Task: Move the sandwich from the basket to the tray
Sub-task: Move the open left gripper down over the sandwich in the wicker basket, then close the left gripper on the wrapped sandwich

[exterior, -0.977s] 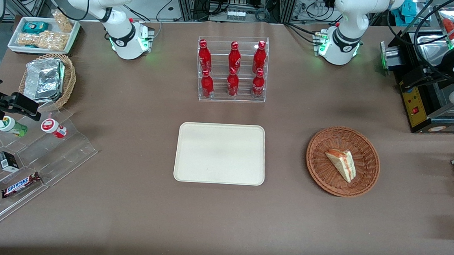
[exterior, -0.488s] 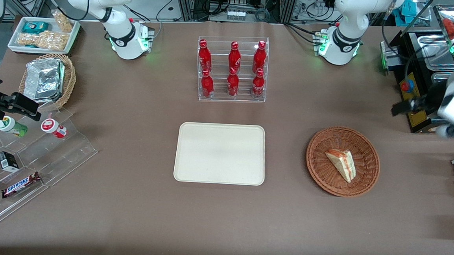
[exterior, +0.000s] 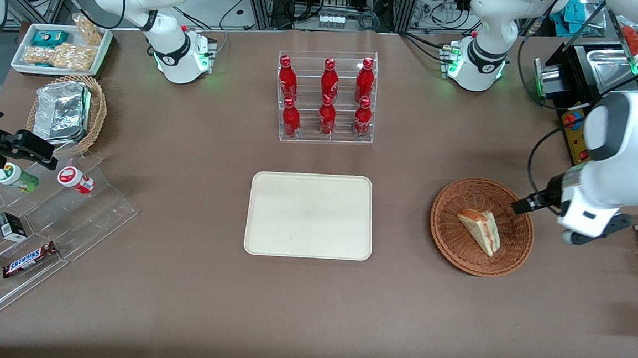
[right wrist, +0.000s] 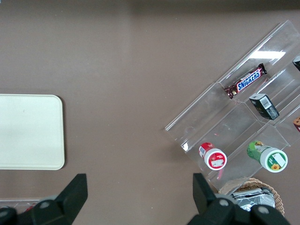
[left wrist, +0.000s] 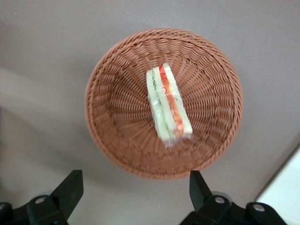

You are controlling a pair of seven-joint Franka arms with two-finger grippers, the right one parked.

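Note:
The sandwich [exterior: 479, 230], a pale wedge with orange-red and green layers, lies in the reddish-brown wicker basket [exterior: 455, 247]. The cream tray [exterior: 309, 215] sits at the table's middle, beside the basket toward the parked arm's end, and shows in the right wrist view [right wrist: 28, 131]. My left gripper [exterior: 523, 205] hovers above the basket's rim on the working arm's end, open and empty. In the left wrist view the sandwich [left wrist: 168, 104] and basket [left wrist: 117, 122] lie ahead of the gripper [left wrist: 133, 187], whose fingers [left wrist: 70, 187] stand wide apart.
A clear rack of red bottles [exterior: 327, 96] stands farther from the camera than the tray. A stepped acrylic shelf with snacks [exterior: 45, 212], a tan basket with a foil packet [exterior: 68, 111] and a white snack tray [exterior: 61, 47] lie toward the parked arm's end. A black machine [exterior: 582, 134] stands near the basket.
My left arm has swung in from the working arm's end of the table, nearer the camera, and the gripper now hovers at the basket's rim. Basket, sandwich and tray have not moved.

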